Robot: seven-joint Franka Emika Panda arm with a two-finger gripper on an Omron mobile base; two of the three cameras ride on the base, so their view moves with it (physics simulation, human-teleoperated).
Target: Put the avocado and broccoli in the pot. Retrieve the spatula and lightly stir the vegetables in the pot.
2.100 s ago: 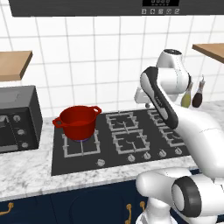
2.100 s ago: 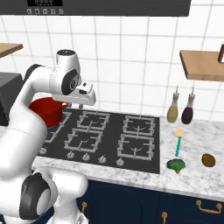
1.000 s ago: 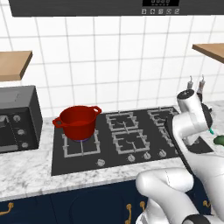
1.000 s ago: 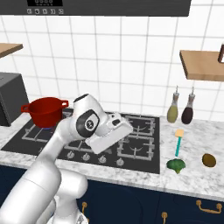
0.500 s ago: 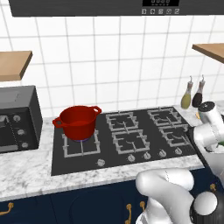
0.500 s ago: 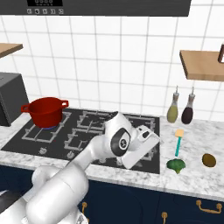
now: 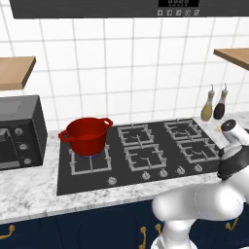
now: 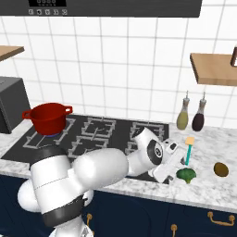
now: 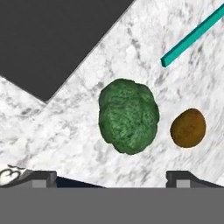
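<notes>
Two vegetables lie on the grey-white marbled counter (image 8: 217,185) at the lower right of the right base view: a bumpy dark green broccoli floret (image 8: 186,174) and, well to its right, an olive-brown avocado (image 8: 221,169). In the hand view we see the broccoli (image 9: 127,115) at centre frame, the avocado (image 9: 188,127) just to its right and apart from it, and the slim teal handle of the spatula (image 9: 197,33) crossing the upper right corner. In the right base view the spatula (image 8: 188,149) lies just behind the broccoli, yellow-orange head farthest from us.

We see our white gripper (image 8: 172,163) beside the broccoli in the right base view, at the black hob's (image 8: 99,134) right edge. Its two dark fingertips (image 9: 42,178) sit far apart at the bottom of the hand view, spread wide, with nothing between them.

Left of centre in the left base view, the round bright red pot (image 7: 86,136) stands on the hob's rear left burner, near the black microwave oven (image 7: 18,131) at the left edge. Two glass bottles (image 8: 191,115), one olive and one dark, stand against the white tiled wall (image 8: 115,65) behind the counter. Wooden shelves (image 8: 214,68) hang at the upper right and upper left, a dark hood with a display (image 7: 177,2) runs along the top, and navy cabinet fronts with brass handles (image 8: 222,219) fill the bottom.
</notes>
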